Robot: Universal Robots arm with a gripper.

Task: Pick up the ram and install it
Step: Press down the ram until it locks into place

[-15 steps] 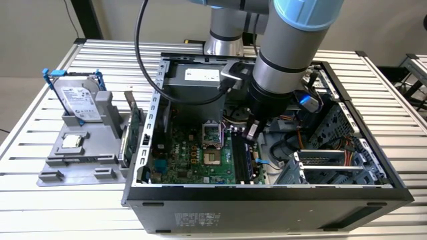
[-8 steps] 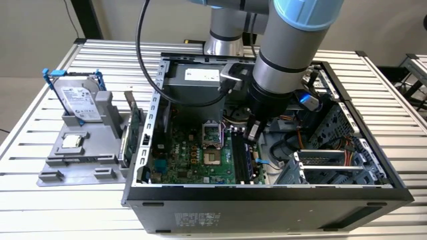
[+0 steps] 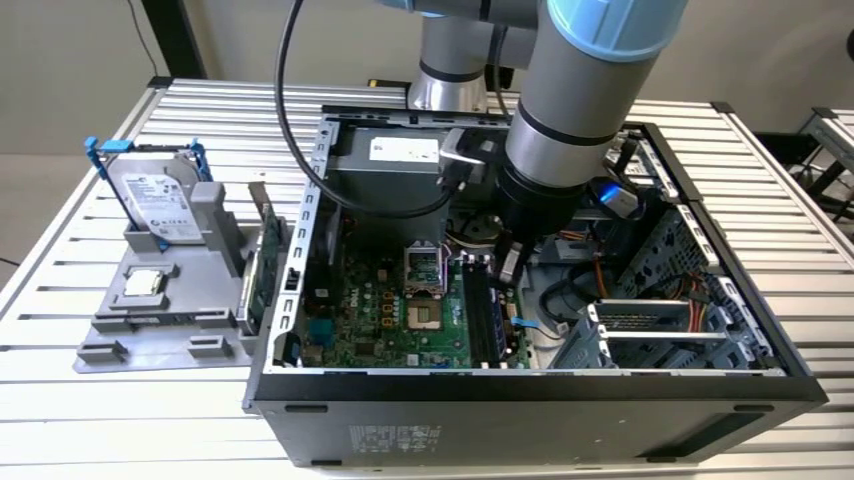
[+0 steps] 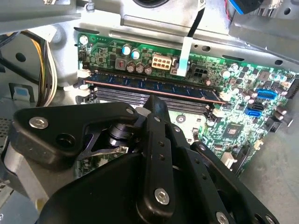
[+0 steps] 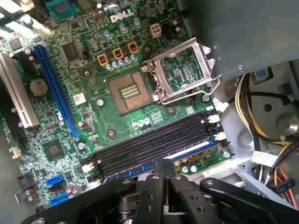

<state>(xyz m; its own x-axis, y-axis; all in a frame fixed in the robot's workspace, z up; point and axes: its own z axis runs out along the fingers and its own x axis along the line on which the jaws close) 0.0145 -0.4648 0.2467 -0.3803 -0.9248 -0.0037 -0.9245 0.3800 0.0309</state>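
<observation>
On a slatted metal table (image 3: pixel 120 400), an open computer case (image 3: pixel 534 385) holds the ram (image 4: pixel 152 87), seated in the motherboard's (image 5: pixel 70 112) outermost slot; the claw (image 5: pixel 163 170), fingers pressed together, hovers just above it.

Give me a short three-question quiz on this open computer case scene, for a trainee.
1. True or false: the long dark blue-black ram stick lies on the grey plastic holder outside the black computer case.
2. The silver metal frame of the processor socket is: A shut, B swung open, C removed.
3. Fill in: the black gripper hangs closest to the ____.
Key: 1 false, it stands in a slot of the green motherboard; 2 B; 3 ram stick.
</observation>
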